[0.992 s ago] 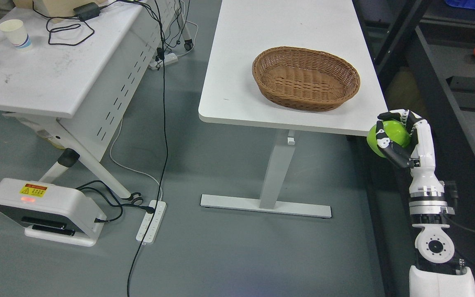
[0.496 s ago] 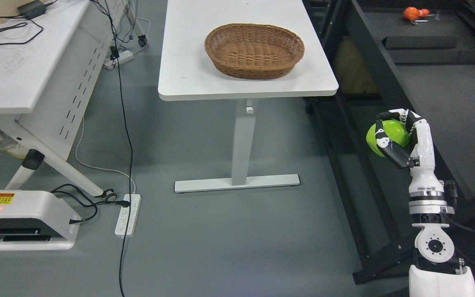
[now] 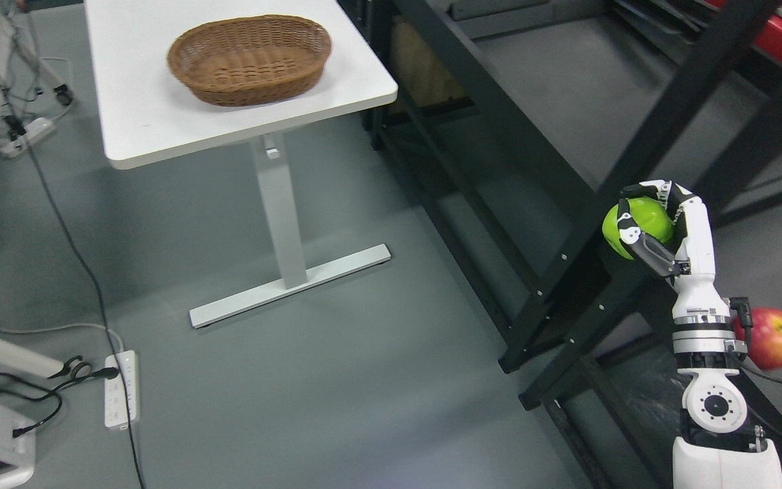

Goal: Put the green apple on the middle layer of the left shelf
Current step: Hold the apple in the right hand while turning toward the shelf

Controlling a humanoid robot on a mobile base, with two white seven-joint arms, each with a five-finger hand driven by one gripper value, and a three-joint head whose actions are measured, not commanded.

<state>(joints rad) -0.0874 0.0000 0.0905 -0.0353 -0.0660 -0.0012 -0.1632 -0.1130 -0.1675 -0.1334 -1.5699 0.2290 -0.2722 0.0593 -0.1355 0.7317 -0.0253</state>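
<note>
My right hand (image 3: 649, 224) rises from the lower right on its white arm, its fingers curled around the green apple (image 3: 641, 221). It holds the apple in the air in front of a black metal shelf (image 3: 499, 115) that runs across the right half of the view. The shelf's slanted uprights and grey boards lie just behind the hand. No left arm shows.
A red apple (image 3: 776, 338) lies on a shelf board to the right of my forearm. A white table (image 3: 153, 129) with an empty wicker basket (image 3: 250, 59) stands at the upper left. Cables and a power strip (image 3: 121, 387) lie on the grey floor at the left.
The whole view has swung to the right: the table and basket slid toward the upper left and the black shelf came into view. My right hand keeps the green apple at the same spot in the picture.
</note>
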